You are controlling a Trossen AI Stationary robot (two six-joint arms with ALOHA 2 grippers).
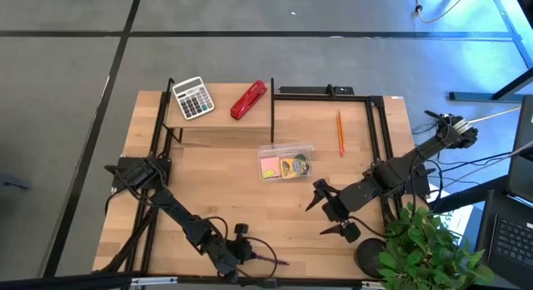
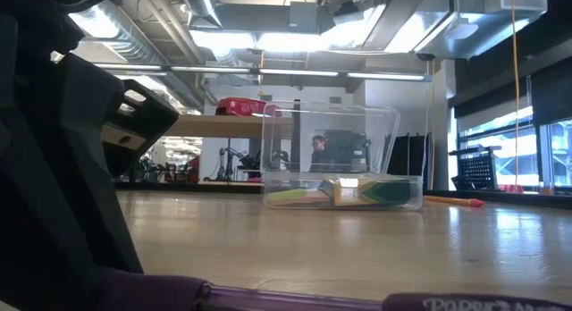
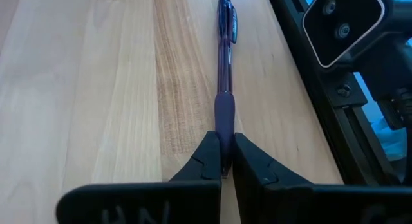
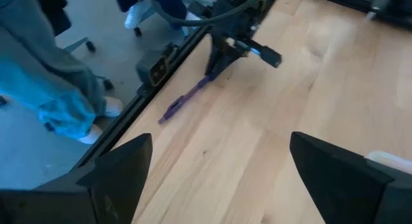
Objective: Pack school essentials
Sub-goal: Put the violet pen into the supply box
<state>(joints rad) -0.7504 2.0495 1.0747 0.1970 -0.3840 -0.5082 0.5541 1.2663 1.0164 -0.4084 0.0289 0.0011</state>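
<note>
A dark purple pen lies flat on the wooden table near its front edge, and my left gripper is shut on one end of it. The high view shows that gripper low at the front middle, with the pen pointing right of it. A clear plastic box at the table's middle holds the pink sticky-note pad and the yellow-green crayon box. An orange pencil lies far right. My right gripper hovers open, right of the clear box, above the table. My left gripper pinches the pen's dark grip section, at the end nearest the arm, between its two fingers. The fingers slant down from the table's left and lie along the pen. The rest of the pen stretches out ahead of them, flat on the table.
A raised shelf at the back left carries a grey-white calculator and a red stapler. A black frame rail runs along the front edge beside the pen. A potted plant stands at the front right corner.
</note>
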